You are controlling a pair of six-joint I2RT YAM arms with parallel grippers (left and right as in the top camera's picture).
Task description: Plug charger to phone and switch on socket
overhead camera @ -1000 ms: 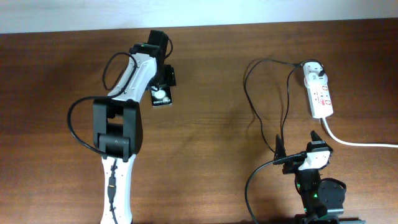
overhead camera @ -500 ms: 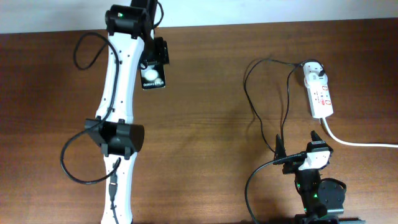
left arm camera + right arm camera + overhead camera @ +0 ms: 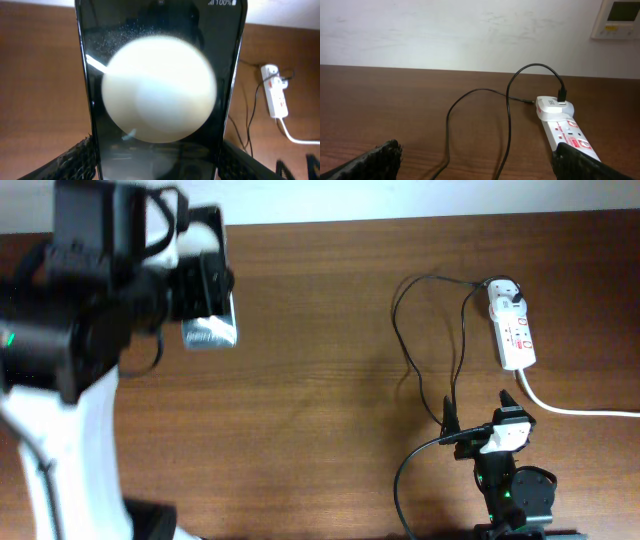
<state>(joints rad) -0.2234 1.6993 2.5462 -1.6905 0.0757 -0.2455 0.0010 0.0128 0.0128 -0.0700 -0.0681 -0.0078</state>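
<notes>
At the left, the left arm rises high off the wooden bench [image 3: 320, 410], looming large and blurred. Its left end effector [image 3: 204, 288] is clamped on the phone [image 3: 157, 90], a glossy black slab with a large white circle, with textured black fingers [image 3: 75, 157] at either edge. Further right, the charger [image 3: 404, 345], a thin black cable, loops over the brown grain to a white adapter seated in the socket [image 3: 516, 332], a white plastic strip with red marks, while nearer, the right arm sits low, its right end effector [image 3: 480, 410] spread wide and holding nothing.
</notes>
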